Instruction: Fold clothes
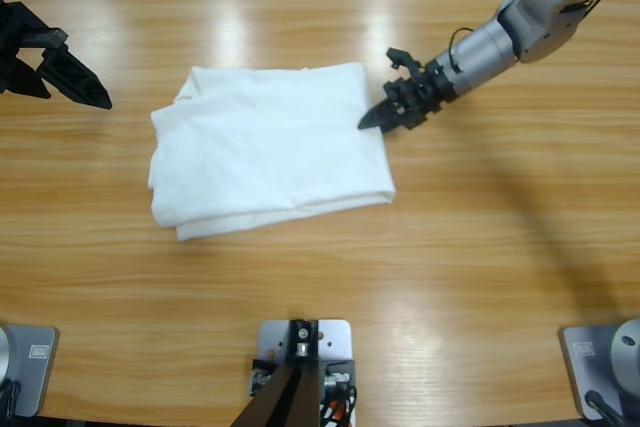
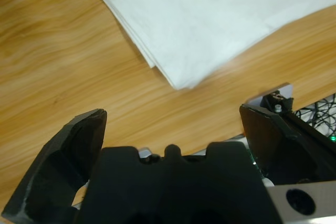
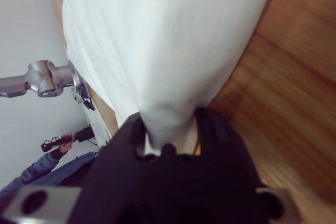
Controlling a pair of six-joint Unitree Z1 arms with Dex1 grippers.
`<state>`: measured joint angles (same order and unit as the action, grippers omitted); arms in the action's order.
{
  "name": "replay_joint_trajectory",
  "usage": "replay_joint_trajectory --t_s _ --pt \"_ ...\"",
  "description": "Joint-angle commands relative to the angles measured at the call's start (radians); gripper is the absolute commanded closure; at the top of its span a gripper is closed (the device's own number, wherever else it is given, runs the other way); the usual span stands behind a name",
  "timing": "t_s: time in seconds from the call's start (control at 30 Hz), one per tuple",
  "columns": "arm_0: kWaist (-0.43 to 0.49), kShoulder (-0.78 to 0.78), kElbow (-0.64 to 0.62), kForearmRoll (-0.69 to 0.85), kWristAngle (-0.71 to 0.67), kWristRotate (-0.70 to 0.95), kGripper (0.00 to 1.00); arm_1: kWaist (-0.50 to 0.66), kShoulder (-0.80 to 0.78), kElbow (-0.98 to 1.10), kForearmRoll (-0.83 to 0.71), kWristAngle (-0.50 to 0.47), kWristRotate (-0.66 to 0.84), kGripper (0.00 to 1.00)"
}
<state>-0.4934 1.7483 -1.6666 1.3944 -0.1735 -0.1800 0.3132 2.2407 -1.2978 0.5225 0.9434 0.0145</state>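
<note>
The clothes are one white T-shirt (image 1: 268, 147), folded into a rough rectangle at the middle of the table. My right gripper (image 1: 378, 119) reaches in from the upper right and is shut on the shirt's right edge. In the right wrist view the white cloth (image 3: 157, 40) runs down between the two close-set jaws of that gripper (image 3: 170, 125). My left gripper (image 1: 75, 82) hovers open over bare wood, well left of the shirt. In the left wrist view this gripper (image 2: 173, 115) holds nothing, and a corner of the folded shirt (image 2: 210, 19) lies ahead of it.
Bare wooden table (image 1: 330, 277) surrounds the shirt on all sides. In the right wrist view the other arm's silver joint (image 3: 47, 77) shows at the left, and a person's sleeve and hand (image 3: 50, 157) appear small in the background.
</note>
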Motion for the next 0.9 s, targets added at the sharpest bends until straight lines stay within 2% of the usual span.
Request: replay_joint_trajectory --t_s 0.03,0.27,0.47,0.63,0.9 --pt "-0.002 0.0 0.013 0.014 0.012 -0.009 0.0 0.014 0.049 0.016 -0.027 0.017 0.004 1.0" --pt "-0.002 -0.001 0.012 0.015 0.012 -0.009 0.004 -0.036 0.008 0.037 -0.029 0.011 0.028 1.0" --pt "-0.002 0.004 0.013 0.015 0.011 -0.009 0.004 -0.299 -0.067 0.148 -0.015 -0.052 0.046 1.0" --pt "-0.004 0.011 0.012 0.015 0.011 -0.009 0.004 -0.442 -0.131 0.157 0.077 -0.125 0.006 1.0" --pt "-0.004 0.016 0.017 0.015 0.011 -0.009 0.004 -0.5 -0.225 0.026 0.338 -0.282 -0.063 1.0"
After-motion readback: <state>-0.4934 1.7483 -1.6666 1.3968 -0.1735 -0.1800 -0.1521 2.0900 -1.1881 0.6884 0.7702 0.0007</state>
